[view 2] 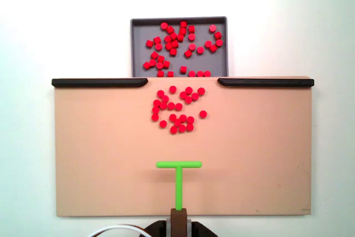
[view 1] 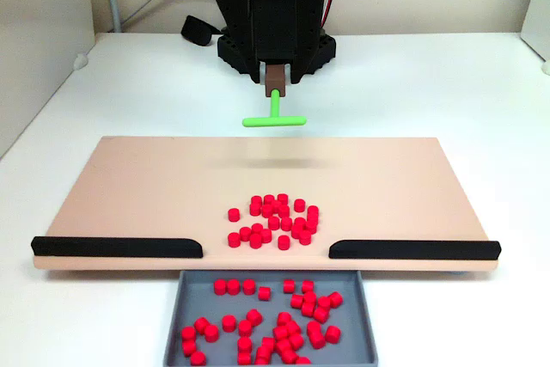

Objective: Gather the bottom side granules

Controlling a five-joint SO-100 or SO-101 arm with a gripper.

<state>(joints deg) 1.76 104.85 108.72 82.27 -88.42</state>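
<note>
A loose cluster of red granules (view 1: 275,221) (view 2: 176,109) lies on the beige board (view 1: 129,186) (view 2: 260,148), just before the gap between two black rails. My gripper (view 1: 275,83) (view 2: 178,213) is shut on the stem of a green T-shaped pusher (view 1: 273,119) (view 2: 178,166). The pusher hangs above the board's robot-side edge with its bar facing the granules, well apart from them. It casts a faint shadow on the board below.
Black rails (view 1: 116,247) (view 1: 412,249) line the board's edge on both sides of the gap. Beyond the gap sits a grey tray (view 1: 365,315) (view 2: 136,48) holding several more red granules. White table surrounds the board; the arm's black base (view 1: 275,6) stands behind.
</note>
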